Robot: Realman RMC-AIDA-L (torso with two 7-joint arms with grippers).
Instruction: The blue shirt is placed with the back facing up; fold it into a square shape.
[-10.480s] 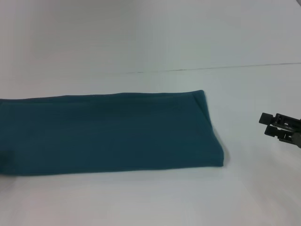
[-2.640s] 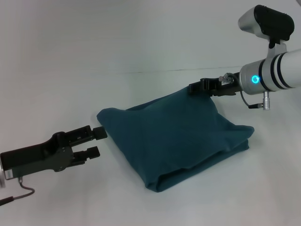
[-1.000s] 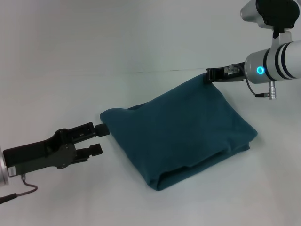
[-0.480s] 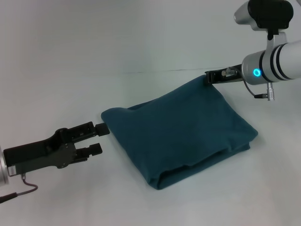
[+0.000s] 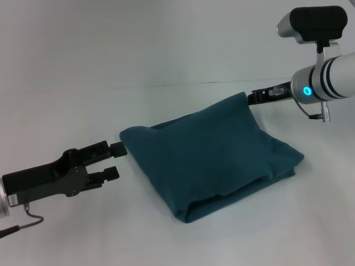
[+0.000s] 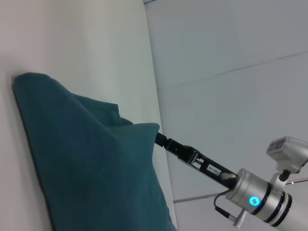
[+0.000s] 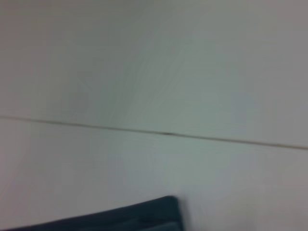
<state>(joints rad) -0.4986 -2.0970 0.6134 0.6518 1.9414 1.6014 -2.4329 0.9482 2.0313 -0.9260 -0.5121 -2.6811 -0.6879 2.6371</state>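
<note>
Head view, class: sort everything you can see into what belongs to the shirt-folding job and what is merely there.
Belongs to the job:
- blue shirt, folded into a thick bundle
- right gripper, at the bundle's raised far corner
- left gripper, open, beside the bundle's left corner

Merely there:
- white table
- thin dark seam line across the table behind the shirt

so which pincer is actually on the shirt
The right pincer: it is shut on the shirt's raised far corner. The left pincer is open beside the left corner, gripping nothing.
</note>
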